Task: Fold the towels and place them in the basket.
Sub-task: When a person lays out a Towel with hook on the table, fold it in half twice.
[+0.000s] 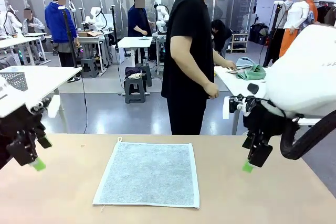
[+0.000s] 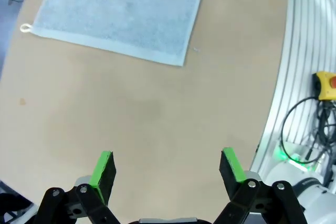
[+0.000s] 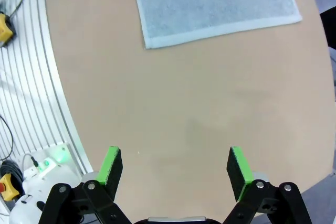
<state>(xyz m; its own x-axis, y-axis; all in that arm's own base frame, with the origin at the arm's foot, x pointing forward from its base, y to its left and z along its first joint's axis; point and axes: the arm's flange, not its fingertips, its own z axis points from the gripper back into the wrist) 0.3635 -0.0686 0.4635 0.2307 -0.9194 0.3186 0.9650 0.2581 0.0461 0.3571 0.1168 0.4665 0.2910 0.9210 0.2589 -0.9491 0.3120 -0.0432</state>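
A light blue-grey towel [image 1: 148,174] lies spread flat in the middle of the tan table [image 1: 68,192], with a small hanging loop at its far left corner. The same towel [image 2: 123,11] shows at the top of the left wrist view, and as the towel [image 3: 212,3] at the top of the right wrist view. My left gripper [image 1: 35,157] hovers open above the table's left side, well clear of the cloth. On the right, my right gripper [image 1: 251,162] hangs open above the table, also apart from the towel. Both hold nothing. The basket is in view at the left.
A person in black [image 1: 190,51] stands just beyond the table's far edge, turned toward a side table [image 1: 236,83] with folded cloths [image 1: 251,71]. A pale mesh basket [image 1: 14,81] sits on a white table at the left. Bare tabletop surrounds the towel.
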